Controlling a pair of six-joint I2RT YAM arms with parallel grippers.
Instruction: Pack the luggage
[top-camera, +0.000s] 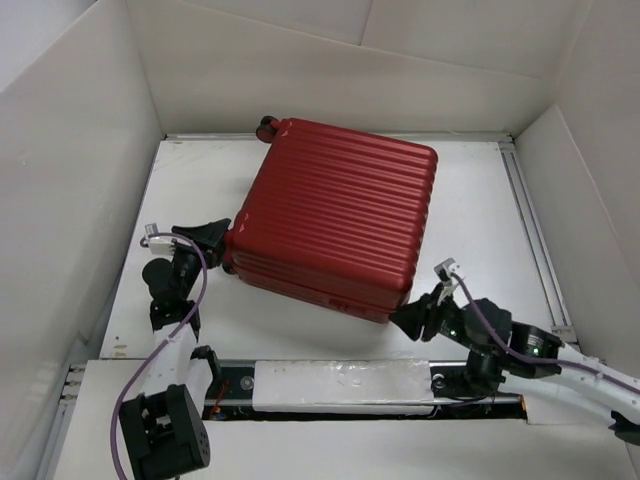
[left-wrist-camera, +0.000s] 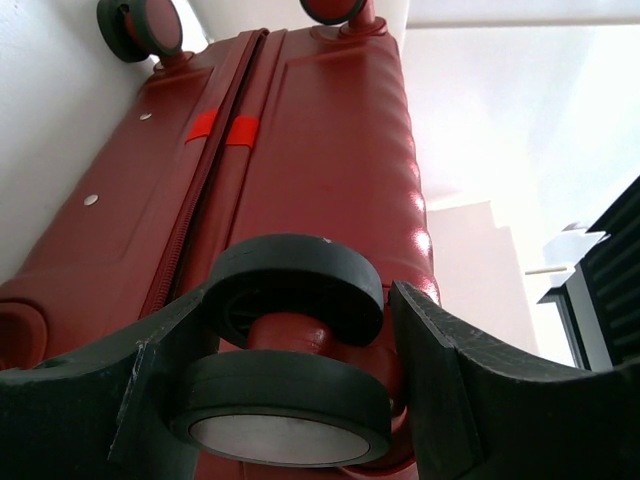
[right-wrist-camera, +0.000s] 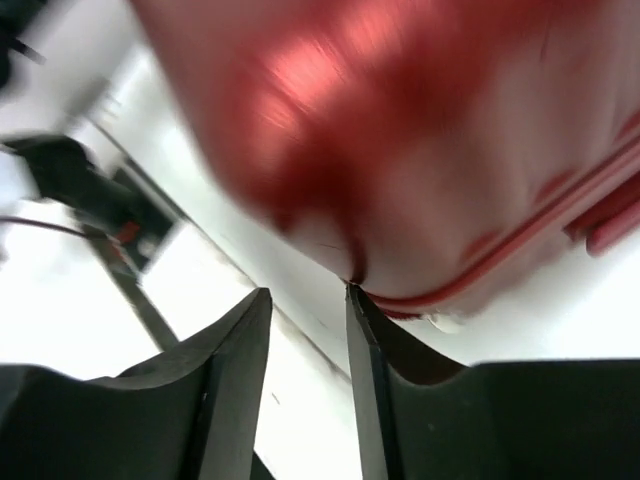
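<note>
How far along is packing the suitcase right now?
Done: the dark-red ribbed hard-shell suitcase lies closed, flat on the white table. In hand: the left gripper straddles a black caster wheel; the right gripper sits at its near corner, holding nothing. Left: probably shifting or standing it up.

We see bright, even overhead light, with soft shadow under the luggage (top-camera: 340, 215). Motion blur smears it in our right wrist view, and glare whitens the left wrist view beside it.
</note>
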